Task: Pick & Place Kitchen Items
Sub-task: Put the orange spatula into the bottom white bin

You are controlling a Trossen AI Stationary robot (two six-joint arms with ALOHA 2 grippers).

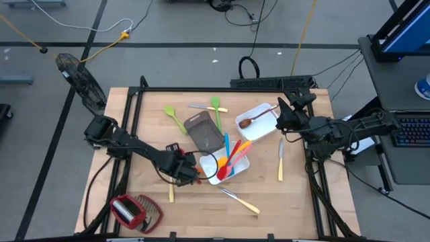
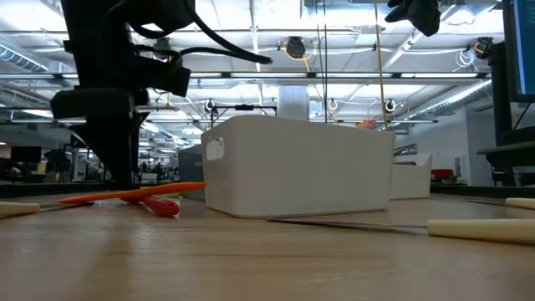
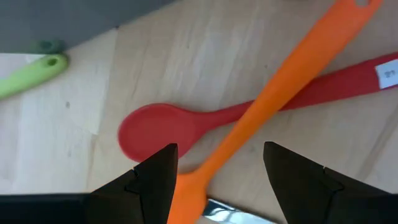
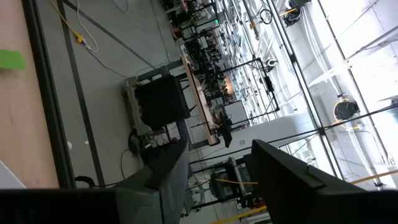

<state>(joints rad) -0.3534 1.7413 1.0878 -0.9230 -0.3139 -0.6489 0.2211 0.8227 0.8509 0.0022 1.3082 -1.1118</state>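
My left gripper (image 3: pixel 219 148) is open, low over the table, just left of the white tray (image 1: pixel 236 172) that holds several coloured utensils. Its fingers stand on either side of an orange spatula (image 3: pixel 280 81), which lies across a red spoon (image 3: pixel 155 127) on the wood. I cannot tell whether they touch it. In the low view the orange spatula (image 2: pixel 142 194) and the red spoon (image 2: pixel 163 205) lie below the left gripper (image 2: pixel 117 125). My right gripper (image 1: pixel 281 115) is open and empty, raised beside a second white tray (image 1: pixel 267 126) holding a brown wooden spoon (image 1: pixel 252 119).
Two green spatulas (image 1: pixel 176 117) (image 1: pixel 216 111), a grey-brown tray (image 1: pixel 203 131) and metal cutlery (image 1: pixel 201 106) lie at the far side. Pale-handled cutlery lies at the right (image 1: pixel 281 160) and near the front (image 1: pixel 242 200). A red-and-wire-mesh tool (image 1: pixel 134 212) sits at the front left.
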